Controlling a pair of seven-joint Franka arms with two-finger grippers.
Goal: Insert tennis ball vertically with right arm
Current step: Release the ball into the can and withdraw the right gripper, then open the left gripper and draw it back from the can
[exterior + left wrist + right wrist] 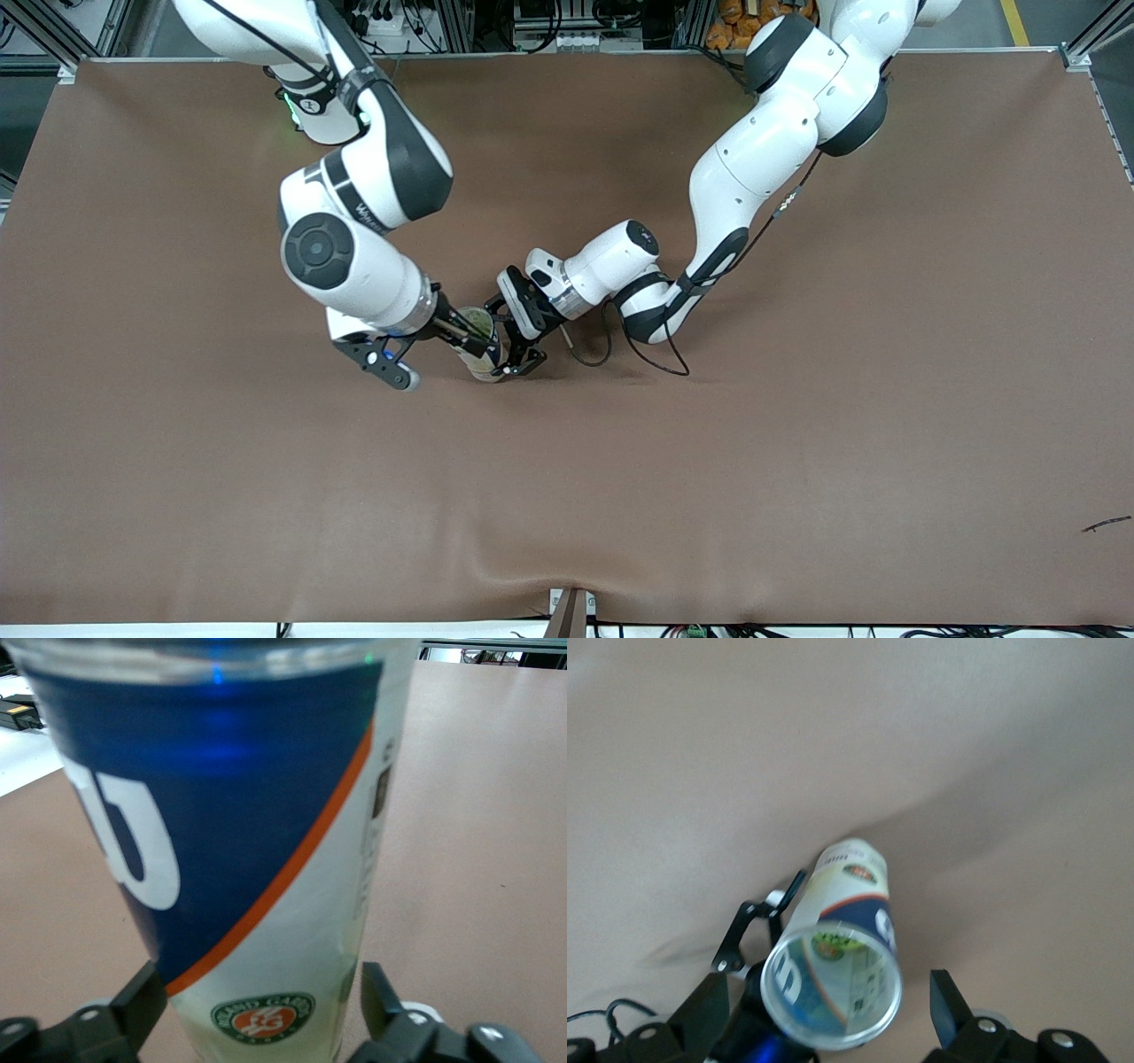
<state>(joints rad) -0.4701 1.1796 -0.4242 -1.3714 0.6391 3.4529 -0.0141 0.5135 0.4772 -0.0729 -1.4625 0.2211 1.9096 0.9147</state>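
Observation:
A clear tennis ball can (483,347) with a blue, white and orange label stands near the middle of the brown table. My left gripper (507,341) is shut on its lower part, one finger on each side, as the left wrist view shows (263,1005) around the can (266,859). My right gripper (474,335) hangs over the can's open mouth (831,988) with its fingers (950,1005) wide apart and nothing between them (824,1005). A yellow-green patch (837,945) shows deep inside the can. I cannot tell whether it is the tennis ball.
The brown table mat (797,443) stretches out all round the can. A black cable (656,354) loops on the mat under the left arm's wrist. A small dark mark (1106,525) lies near the front corner at the left arm's end.

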